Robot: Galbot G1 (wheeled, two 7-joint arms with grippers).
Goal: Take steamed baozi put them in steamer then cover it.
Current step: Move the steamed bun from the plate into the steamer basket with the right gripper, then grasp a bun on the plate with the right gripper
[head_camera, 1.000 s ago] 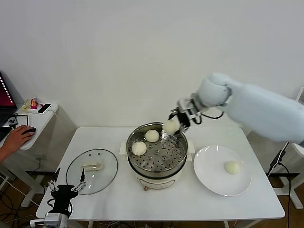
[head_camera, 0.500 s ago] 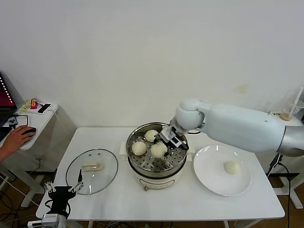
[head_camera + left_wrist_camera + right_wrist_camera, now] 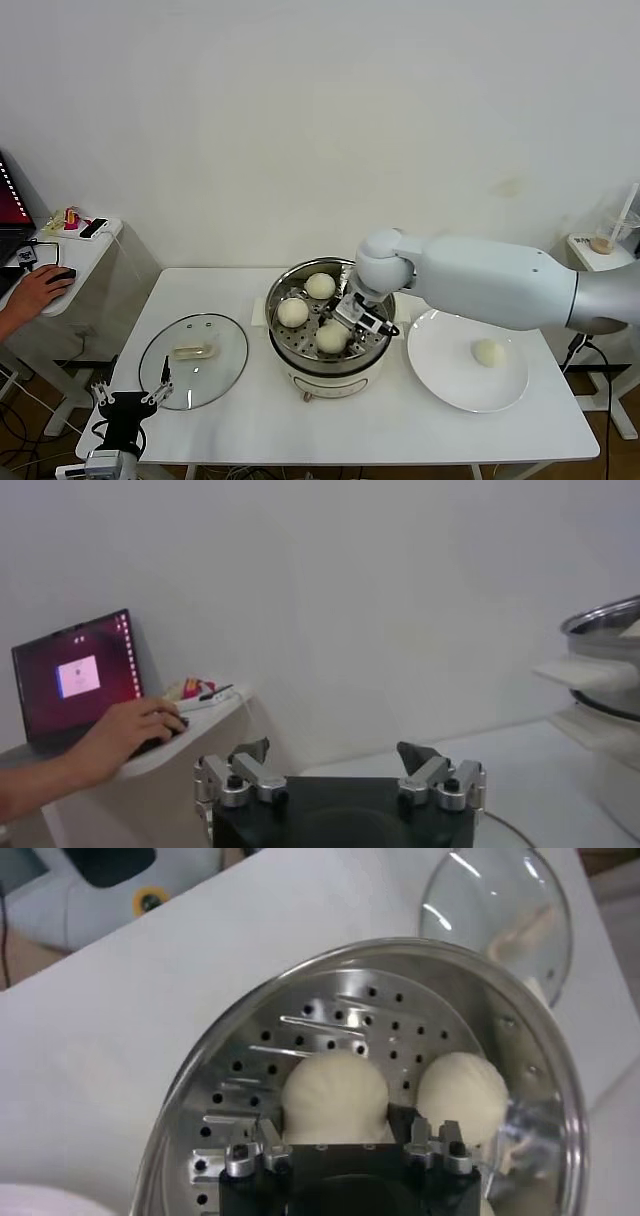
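Note:
The steamer [image 3: 330, 380] stands mid-table with three steamed baozi on its perforated tray [image 3: 340, 1013]. Two lie at the back and left [image 3: 320, 285] [image 3: 293, 312]. My right gripper [image 3: 345, 325] reaches down into the pot, opening around the third baozi [image 3: 332, 338], which rests on the tray. In the right wrist view this baozi [image 3: 335, 1093] sits between the fingers, with another [image 3: 462, 1093] beside it. One more baozi [image 3: 488, 352] lies on the white plate [image 3: 450, 385]. The cover [image 3: 222, 372] lies flat to the steamer's left. My left gripper [image 3: 130, 402] waits open at the table's front left corner.
A side table [image 3: 85, 250] at the far left holds a laptop, small items and a person's hand on a mouse. The plate lies right of the steamer. The left wrist view shows the steamer's rim [image 3: 610, 630] off to one side of the open left gripper [image 3: 335, 752].
My right arm has swung from above the steamer's back rim down into the pot, carrying a baozi to the front of the tray. The left arm has stayed put.

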